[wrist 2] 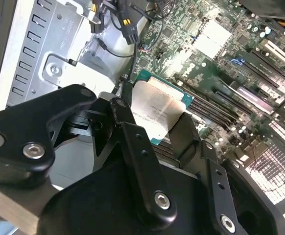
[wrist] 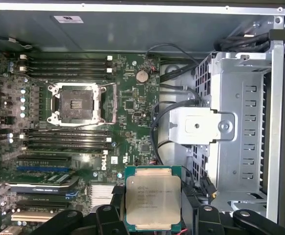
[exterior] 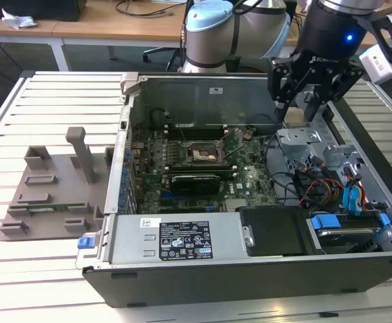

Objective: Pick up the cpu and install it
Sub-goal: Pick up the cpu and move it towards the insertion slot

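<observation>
Jig: a grey moulded fixture (exterior: 51, 185) sits on the slatted table (exterior: 7, 108), outside the case and far to the exterior view's left of the gripper.

Case: the open computer case (exterior: 203, 91) lies on its side with the motherboard (exterior: 250, 182) facing up.

Socket: the square socket frame (exterior: 201, 153) sits on the board. It is well apart from the gripper, lower than it and toward the exterior view's left. In the first wrist view its dark centre is bare, with no chip seated.

Gripper: the gripper (exterior: 296, 111) hangs over the exterior view's right part of the case. Its fingers (wrist 2: 132, 142) are drawn in narrow and clamp two opposite edges of the chip.

Cpu: the cpu (wrist: 150, 198) is held flat between the fingers, clear of the board, with its silvery top toward both wrist cameras. It is slightly oblong, longer up and down than across in the first wrist view. In the first wrist view its edges run roughly parallel to the sides of the socket frame.

Drive cage: the metal drive cage (exterior: 300, 141) stands close below the gripper, on the side away from the socket.

Key relation: judged from these views, the chip is lifted but not yet installed. Its seat lies across the board from the hand, with cables (wrist: 169, 105) running between the two.
</observation>
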Controlling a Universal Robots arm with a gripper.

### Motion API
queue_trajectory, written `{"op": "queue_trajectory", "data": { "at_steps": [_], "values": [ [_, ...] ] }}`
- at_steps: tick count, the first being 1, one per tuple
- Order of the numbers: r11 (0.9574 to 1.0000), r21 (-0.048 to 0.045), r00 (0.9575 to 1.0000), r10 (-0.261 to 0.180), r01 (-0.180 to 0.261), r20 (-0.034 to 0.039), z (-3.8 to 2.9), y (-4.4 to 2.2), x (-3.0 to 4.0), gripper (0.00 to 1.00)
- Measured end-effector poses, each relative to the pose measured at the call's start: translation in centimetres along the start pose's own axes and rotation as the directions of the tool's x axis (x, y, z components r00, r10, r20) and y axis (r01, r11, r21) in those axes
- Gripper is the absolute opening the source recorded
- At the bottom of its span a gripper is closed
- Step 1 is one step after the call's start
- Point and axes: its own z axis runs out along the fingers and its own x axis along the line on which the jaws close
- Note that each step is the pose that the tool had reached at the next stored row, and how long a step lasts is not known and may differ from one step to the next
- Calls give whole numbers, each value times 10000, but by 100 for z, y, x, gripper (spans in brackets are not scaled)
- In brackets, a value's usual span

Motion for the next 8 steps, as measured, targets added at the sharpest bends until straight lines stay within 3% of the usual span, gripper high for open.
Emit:
{"op": "queue_trajectory", "data": {
  "at_steps": [8],
  "values": [
    [10000,0,10000,-1,1,-14,90,-1,-82,55]
  ]
}}
